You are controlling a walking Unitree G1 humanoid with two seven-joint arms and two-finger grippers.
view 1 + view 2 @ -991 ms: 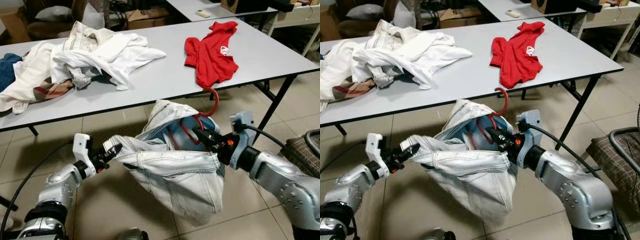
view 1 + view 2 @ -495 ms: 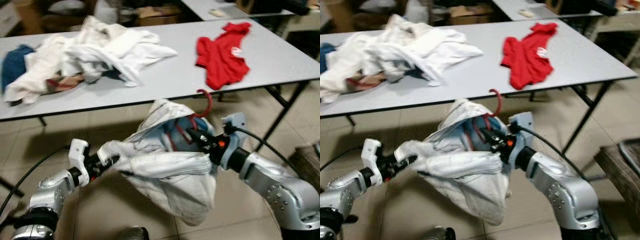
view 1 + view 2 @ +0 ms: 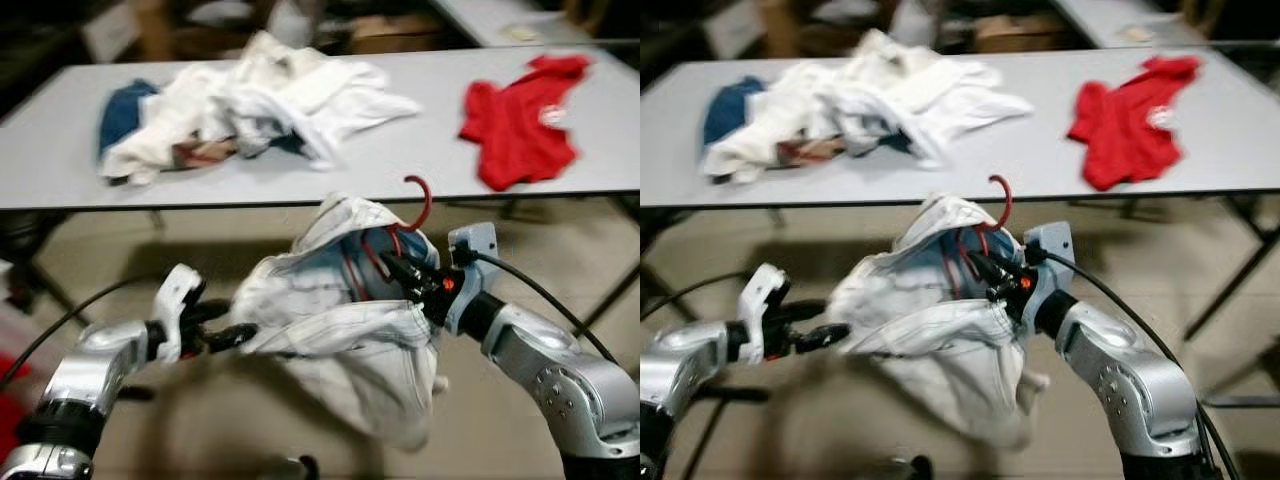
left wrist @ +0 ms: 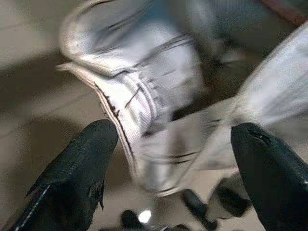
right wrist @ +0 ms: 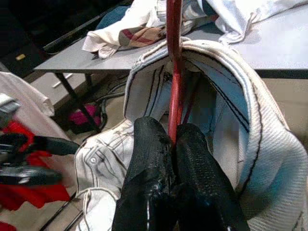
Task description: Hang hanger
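Red hanger point(image 3: 385, 235) inside pale denim jacket point(image 3: 345, 335), held in mid-air before grey table point(image 3: 400, 160), right gripper point(image 5: 168, 144) clenched on hanger stem, left gripper point(image 3: 235, 335) spread apart beside jacket's edge, white clothes pile point(image 3: 270, 100) and red shirt point(image 3: 520, 125) on table.

the table edge point(image 3: 300, 205) blocks ahead, just beyond the hanger hook point(image 3: 420, 200).

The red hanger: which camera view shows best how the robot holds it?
The right wrist view: the right gripper is shut on the red hanger, its stem pinched between the black fingers. The eye views show the hook rising above the pale denim garment, blurred. The left wrist view shows blurred fabric.
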